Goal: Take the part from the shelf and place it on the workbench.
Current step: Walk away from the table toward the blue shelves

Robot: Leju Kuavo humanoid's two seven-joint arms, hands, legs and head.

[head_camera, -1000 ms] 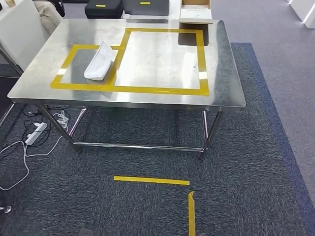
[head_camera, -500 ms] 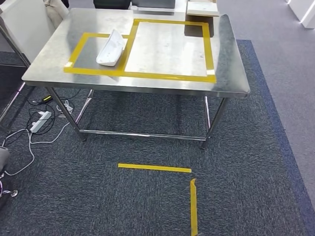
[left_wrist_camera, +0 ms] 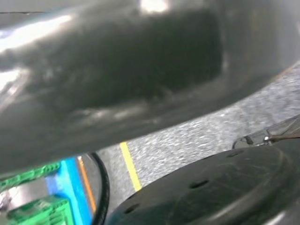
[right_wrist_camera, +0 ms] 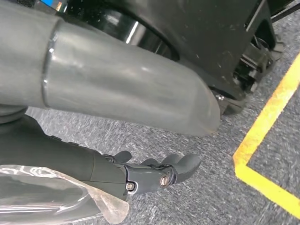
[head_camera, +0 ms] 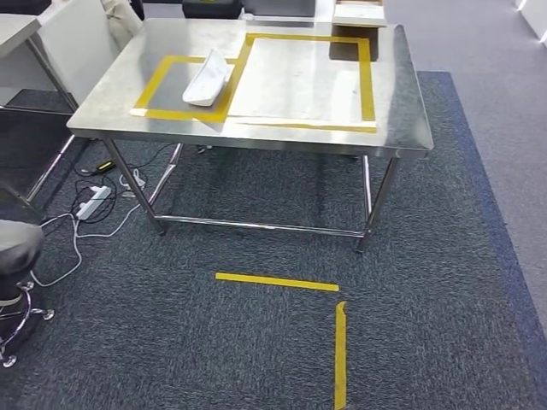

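White part (head_camera: 208,79) is seen lying on the steel table (head_camera: 400,111), across the right edge of the smaller yellow-taped rectangle (head_camera: 155,81). The right robot hand (right_wrist_camera: 155,172) hangs over the carpet (head_camera: 426,282), its fingers loosely apart, nothing held. The left robot hand's state cannot be told.

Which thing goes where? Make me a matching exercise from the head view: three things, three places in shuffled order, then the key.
Things:
1. white part
2. power strip
3. floor tape

Places:
A. on the carpet in front of the workbench
B. on the workbench, at the smaller yellow-taped rectangle
C. on the carpet among cables, by the workbench's left legs

Pairs: 1-B, 2-C, 3-A
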